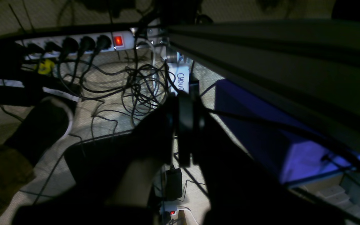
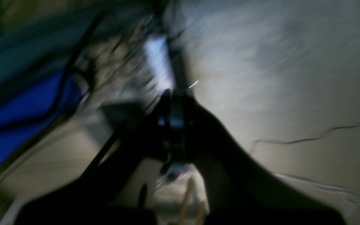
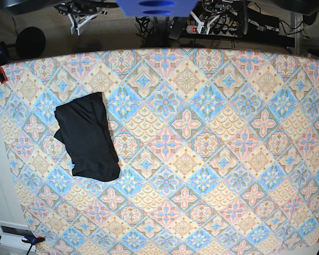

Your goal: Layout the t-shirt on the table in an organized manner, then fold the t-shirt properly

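Overhead, the desk (image 3: 212, 159) fills the base view, covered by a cloth of pastel blue, pink and cream diamond tiles with floral motifs. The t-shirt (image 3: 87, 136), plain black, lies on the desk's left part in that view as a folded, roughly oblong bundle, tilted a little, with one small flap sticking out at its left edge. Nothing touches it. Neither arm reaches over the desk; only dark parts of the rig show along the top edge of the base view, well apart from the shirt.

The left wrist view is dark. The left gripper (image 1: 184, 131) appears as a black silhouette in the centre, its jaws pressed together with no gap and nothing between them. Beyond it, on the floor, lies a tangle of black cables (image 1: 136, 84), and farther off a white power strip (image 1: 80, 43) with a glowing red switch. To the gripper's right is a blue box-like shape (image 1: 261, 125) beneath a long metal rail (image 1: 277, 50).

The right wrist view is heavily blurred. The right gripper (image 2: 175, 125) is a dark shape in the middle, clenched, holding nothing that can be made out. A blue surface (image 2: 23, 115) sits to its left and pale floor (image 2: 277, 78) to its right.
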Robot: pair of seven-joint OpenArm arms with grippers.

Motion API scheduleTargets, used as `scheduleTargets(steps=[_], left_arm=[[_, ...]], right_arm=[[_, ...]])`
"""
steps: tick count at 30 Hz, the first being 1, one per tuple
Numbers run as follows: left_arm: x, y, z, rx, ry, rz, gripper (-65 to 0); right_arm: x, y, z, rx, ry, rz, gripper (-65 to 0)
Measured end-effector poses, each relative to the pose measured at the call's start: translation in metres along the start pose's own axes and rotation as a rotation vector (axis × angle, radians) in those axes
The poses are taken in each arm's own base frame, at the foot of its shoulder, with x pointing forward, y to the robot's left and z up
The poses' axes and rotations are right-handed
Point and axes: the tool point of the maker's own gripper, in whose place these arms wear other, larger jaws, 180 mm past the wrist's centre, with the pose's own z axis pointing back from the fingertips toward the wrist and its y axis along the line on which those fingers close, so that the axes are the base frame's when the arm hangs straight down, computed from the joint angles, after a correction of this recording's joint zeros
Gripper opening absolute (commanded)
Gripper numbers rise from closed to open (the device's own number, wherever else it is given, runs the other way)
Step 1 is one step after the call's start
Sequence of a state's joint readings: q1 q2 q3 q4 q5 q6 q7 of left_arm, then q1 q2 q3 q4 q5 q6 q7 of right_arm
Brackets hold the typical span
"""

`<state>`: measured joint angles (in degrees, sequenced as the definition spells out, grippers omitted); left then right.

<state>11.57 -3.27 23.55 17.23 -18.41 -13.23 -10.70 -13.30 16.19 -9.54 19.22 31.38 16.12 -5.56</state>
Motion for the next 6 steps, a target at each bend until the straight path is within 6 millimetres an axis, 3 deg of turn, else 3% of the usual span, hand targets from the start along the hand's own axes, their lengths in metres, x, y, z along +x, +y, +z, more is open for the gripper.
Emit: scheduleTargets(steps=[3,6], left_arm=[[0.004,-0.01,-0.003,-0.015,-0.007,0.005,-64.8],[0.008,-0.013,-0.005,-0.014,-0.017,0.015,-64.8]], right_arm=[[-0.007,-0.027,0.003,-0.137,0.017,-0.009,-65.0],[-0.019,-0.027,0.003,-0.168,0.04,-0.017,-65.0]])
